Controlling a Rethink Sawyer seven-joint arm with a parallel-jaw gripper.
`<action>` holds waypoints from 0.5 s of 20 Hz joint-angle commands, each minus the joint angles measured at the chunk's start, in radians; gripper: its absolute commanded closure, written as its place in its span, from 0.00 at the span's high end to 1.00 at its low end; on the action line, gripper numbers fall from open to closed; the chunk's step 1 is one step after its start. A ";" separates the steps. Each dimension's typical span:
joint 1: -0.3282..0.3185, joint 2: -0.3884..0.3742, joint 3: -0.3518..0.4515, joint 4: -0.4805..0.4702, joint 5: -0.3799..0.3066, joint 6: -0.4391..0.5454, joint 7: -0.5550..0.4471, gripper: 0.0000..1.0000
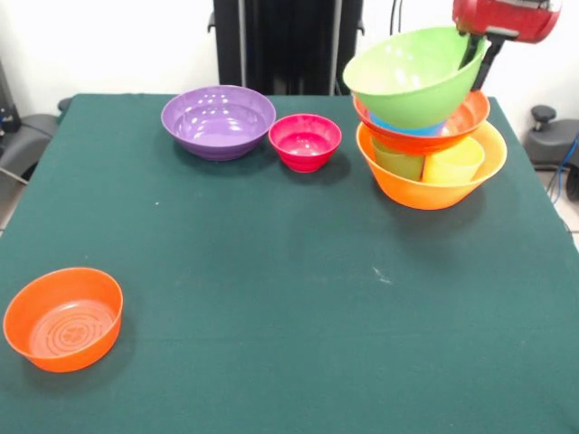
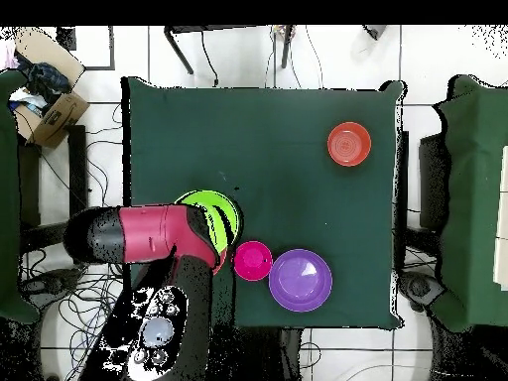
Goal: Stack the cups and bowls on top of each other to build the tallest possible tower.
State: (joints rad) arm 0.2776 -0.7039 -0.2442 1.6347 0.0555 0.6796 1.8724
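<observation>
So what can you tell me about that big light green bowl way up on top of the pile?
The big lime green translucent plastic bowl is round, deep and smooth, and looks empty. It sits highest on the stack, tilted so its mouth faces up and to the picture's left. Its underside is over the blue bowl in the wide red-orange bowl below. The robot's red arm is gripping its rim. From overhead, the arm covers part of it.

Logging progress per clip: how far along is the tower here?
Partly built. The tower has the big orange bowl holding a green cup and a yellow cup, then the red-orange bowl and the blue bowl. The lime green bowl sits tilted on top under the arm; its claw is gripping the rim. Still loose: purple bowl, pink bowl, small orange bowl.
</observation>
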 commanded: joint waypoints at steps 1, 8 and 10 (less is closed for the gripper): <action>0.036 0.011 0.015 0.056 -0.009 0.029 0.196 0.00; 0.062 0.057 -0.007 0.012 -0.012 0.028 0.205 0.00; 0.068 0.069 -0.013 -0.005 -0.011 0.035 0.206 0.00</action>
State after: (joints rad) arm 0.3272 -0.7055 -0.2837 1.6403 0.0555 0.6796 1.8724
